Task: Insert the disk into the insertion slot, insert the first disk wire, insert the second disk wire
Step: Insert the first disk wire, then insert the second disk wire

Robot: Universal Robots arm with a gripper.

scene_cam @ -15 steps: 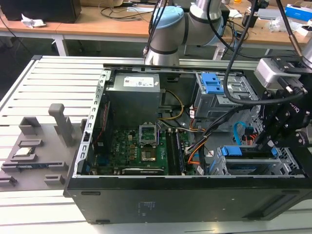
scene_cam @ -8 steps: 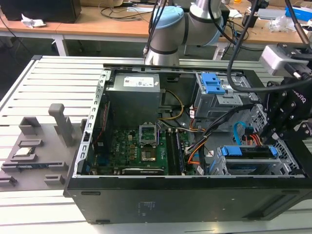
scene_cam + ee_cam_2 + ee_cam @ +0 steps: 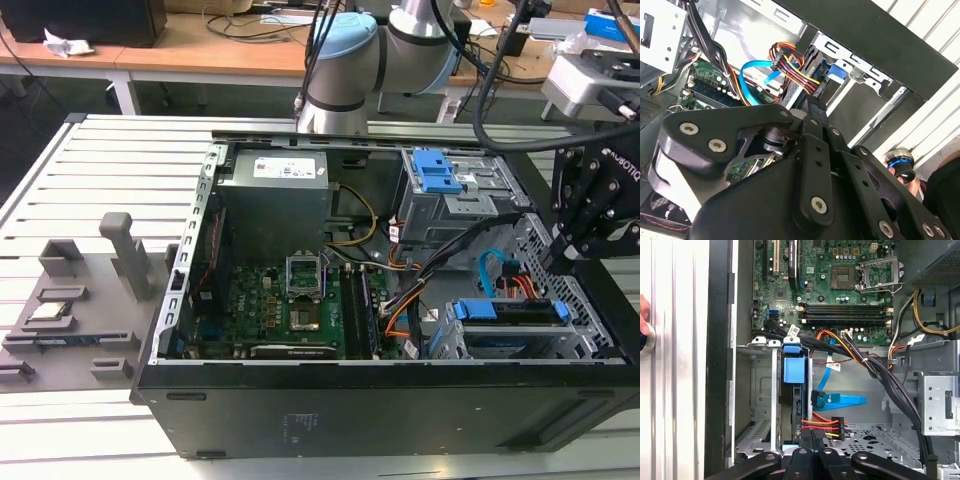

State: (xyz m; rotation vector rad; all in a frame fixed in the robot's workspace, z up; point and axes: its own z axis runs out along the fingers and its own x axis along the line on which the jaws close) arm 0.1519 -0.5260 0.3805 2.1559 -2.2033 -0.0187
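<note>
The closed tool (image 3: 808, 435) rests just beside the plug (image 3: 838, 428) of the first disk wire (image 3: 821, 425), by the seated disk (image 3: 791, 371).

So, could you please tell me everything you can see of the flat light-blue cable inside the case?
The second disk wire is a thin, flat, light-blue ribbon that looks like glossy plastic. In the first wrist view it comes from near the black cable bundle, folds sharply at a small black angled plug, and its other stretch lies flat over the bare metal floor. The plug sits close beside the disk, next to the first disk wire. I cannot tell whether it is seated. In the second wrist view it curves in a loop.
</note>
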